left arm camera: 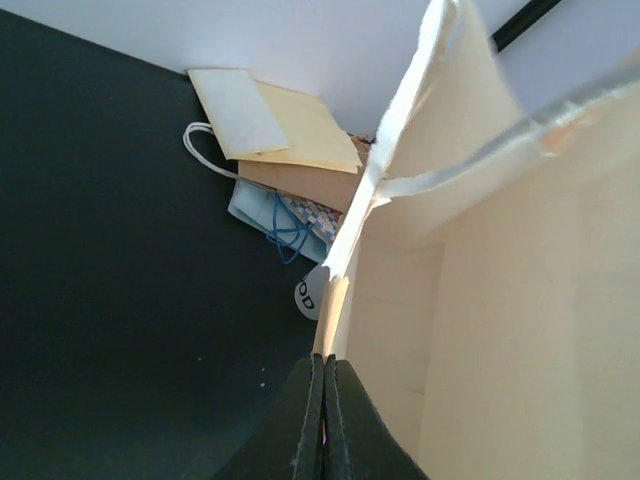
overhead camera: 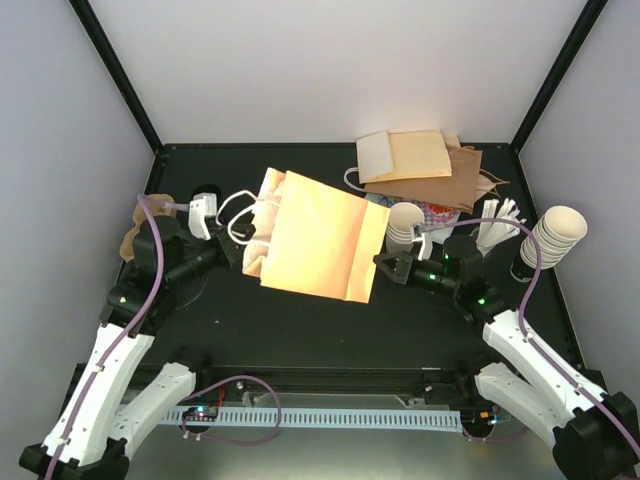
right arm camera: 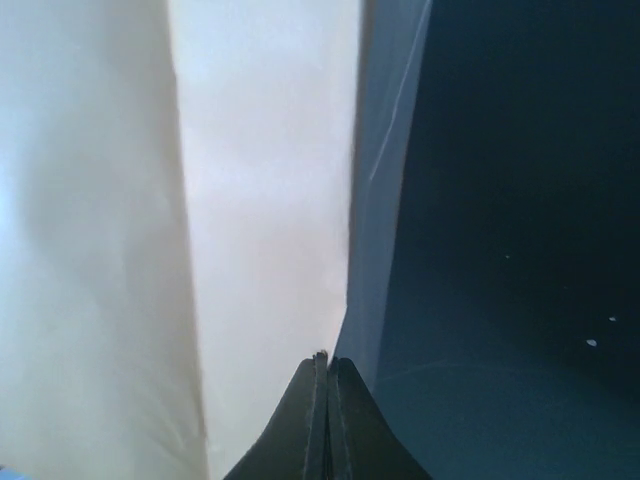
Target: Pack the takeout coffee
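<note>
The brown paper bag (overhead camera: pixel 315 235) spans left-to-right, its mouth towards the left arm — left gripper (left arm camera: pixel 325 365) clamped on its rim, right gripper (right arm camera: pixel 325 362) clamped on its base — and the takeout coffee is not clearly visible.

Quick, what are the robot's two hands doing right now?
Left gripper: closed, pinching the paper bag at its rim.
Right gripper: closed on the bag's bottom edge.

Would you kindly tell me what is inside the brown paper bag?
The left wrist view shows only bare paper walls inside the brown paper bag. Its deeper end is hidden, and from above its upper side covers everything.
</note>
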Robot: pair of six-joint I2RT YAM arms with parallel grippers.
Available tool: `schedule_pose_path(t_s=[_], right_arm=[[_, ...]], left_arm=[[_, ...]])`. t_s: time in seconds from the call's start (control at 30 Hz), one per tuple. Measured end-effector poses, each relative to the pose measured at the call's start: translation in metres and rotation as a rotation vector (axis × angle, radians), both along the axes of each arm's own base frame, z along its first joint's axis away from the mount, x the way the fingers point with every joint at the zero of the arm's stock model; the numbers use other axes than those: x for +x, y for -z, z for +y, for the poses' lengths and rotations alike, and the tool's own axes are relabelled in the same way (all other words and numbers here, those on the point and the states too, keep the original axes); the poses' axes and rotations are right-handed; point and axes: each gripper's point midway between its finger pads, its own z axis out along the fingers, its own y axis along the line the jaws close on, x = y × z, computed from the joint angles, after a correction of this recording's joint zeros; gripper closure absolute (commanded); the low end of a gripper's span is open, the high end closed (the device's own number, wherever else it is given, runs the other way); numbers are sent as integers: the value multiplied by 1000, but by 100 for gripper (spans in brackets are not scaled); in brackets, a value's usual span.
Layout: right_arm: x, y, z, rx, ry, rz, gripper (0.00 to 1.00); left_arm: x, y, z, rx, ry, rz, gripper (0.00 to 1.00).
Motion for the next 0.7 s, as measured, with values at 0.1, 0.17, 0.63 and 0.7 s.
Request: schedule_pose_path(t_s=[0.1, 0.17, 0.63, 0.7], right_arm=[[0, 8, -4, 2, -2, 12, 99], [-1, 13, -6, 6, -5, 22, 99], [-1, 26, -11, 2, -16, 20, 99], [-2, 32, -12, -1, -18, 27, 99]], left_arm=[[1, 6, 4, -6, 0, 20, 98], [2, 11, 5, -10, 3, 33, 99], [2, 18, 10, -16, 8, 59, 98], [2, 20, 11, -17, 8, 66, 99]])
